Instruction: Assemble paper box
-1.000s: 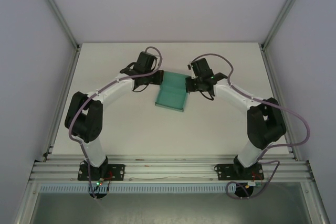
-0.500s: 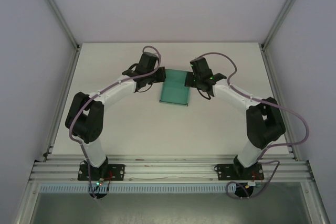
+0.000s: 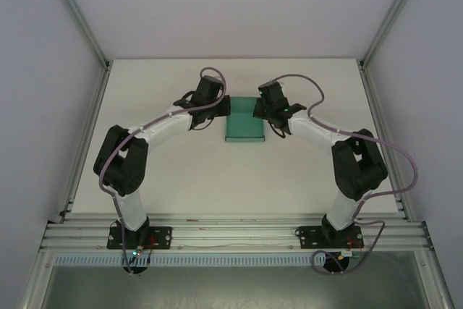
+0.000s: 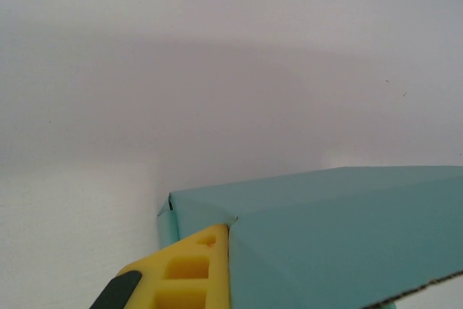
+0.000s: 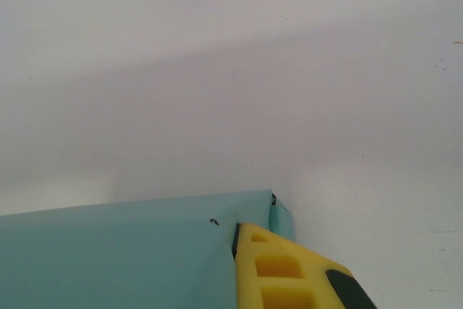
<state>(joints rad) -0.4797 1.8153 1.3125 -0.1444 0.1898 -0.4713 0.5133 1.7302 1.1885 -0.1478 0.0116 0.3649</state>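
Observation:
The teal-green paper box (image 3: 242, 121) is partly folded and held between both arms at the back middle of the white table (image 3: 181, 171). My left gripper (image 3: 221, 108) is at its left edge and my right gripper (image 3: 261, 111) at its right edge. In the left wrist view a yellow finger (image 4: 189, 273) presses against the outside of a folded teal panel (image 4: 340, 236); the other finger is hidden behind the card. In the right wrist view a yellow finger (image 5: 278, 273) likewise lies against the teal box (image 5: 116, 258) at its corner. Both grippers look shut on the card.
Grey enclosure walls with aluminium posts (image 3: 92, 41) ring the table. An aluminium rail (image 3: 231, 235) carrying both arm bases runs along the near edge. Open white tabletop lies between the box and the rail.
Both grippers have kept the box in about the same place. It has turned from slanted to square with the table, and its visible face looks shorter.

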